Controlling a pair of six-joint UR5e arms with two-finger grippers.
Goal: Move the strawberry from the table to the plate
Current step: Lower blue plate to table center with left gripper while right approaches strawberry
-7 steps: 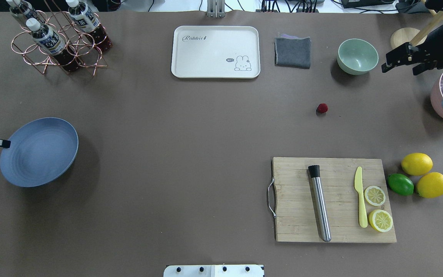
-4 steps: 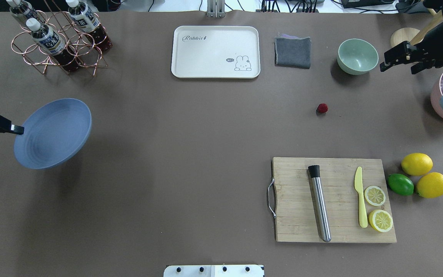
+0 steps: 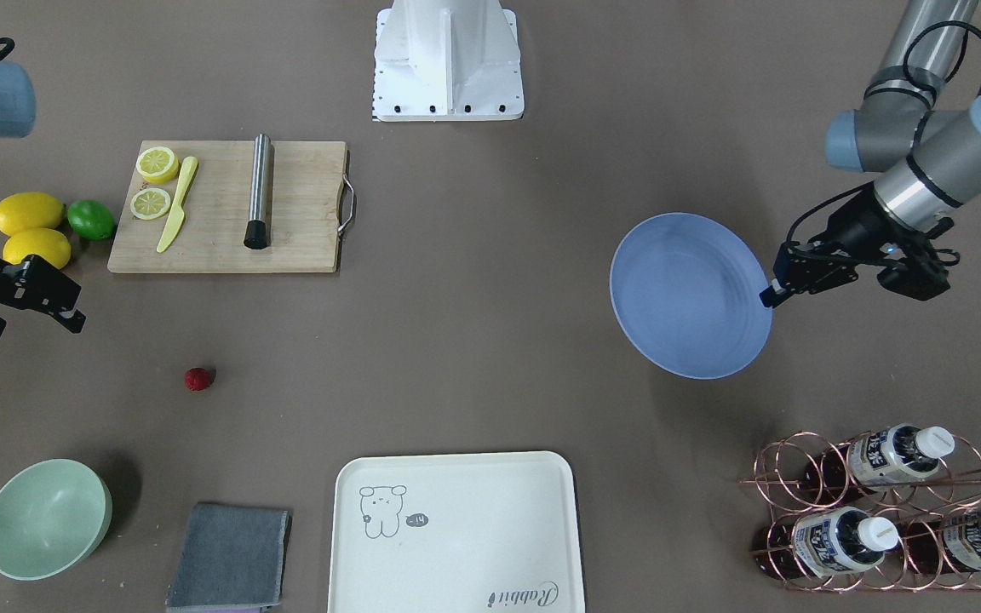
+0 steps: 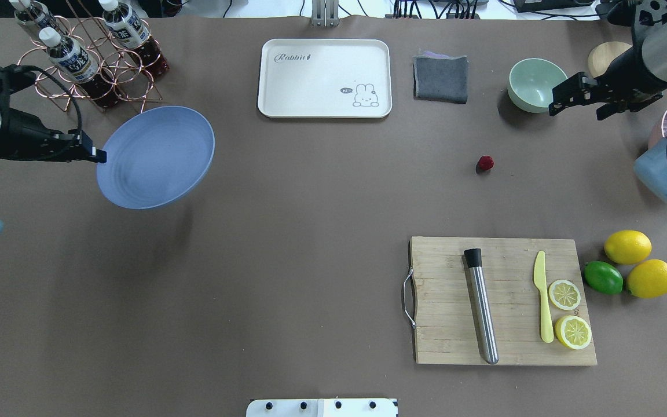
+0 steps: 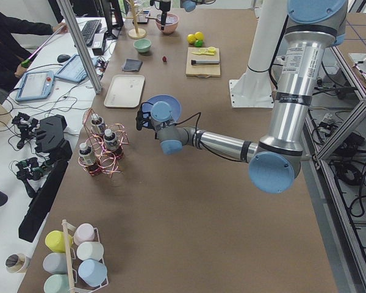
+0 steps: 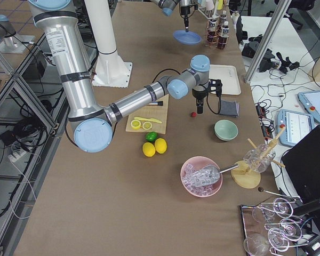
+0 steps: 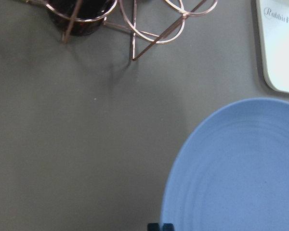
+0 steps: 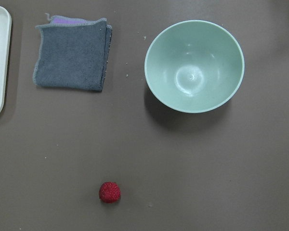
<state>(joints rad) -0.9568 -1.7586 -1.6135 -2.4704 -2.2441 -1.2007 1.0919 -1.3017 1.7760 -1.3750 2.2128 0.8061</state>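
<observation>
The bumpy red strawberry sits on the matte brown-grey counter, right of centre in the overhead frame, bare surface all round, mint bowl above, wooden board below. The right end effector hangs spread at upper right. At left, the left end effector pinches the rim of the shallow, ringed blue plate.

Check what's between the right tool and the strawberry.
Nothing: in the overhead view only bare table runs from the right tool to the strawberry; the bowl sits off to the side.
</observation>
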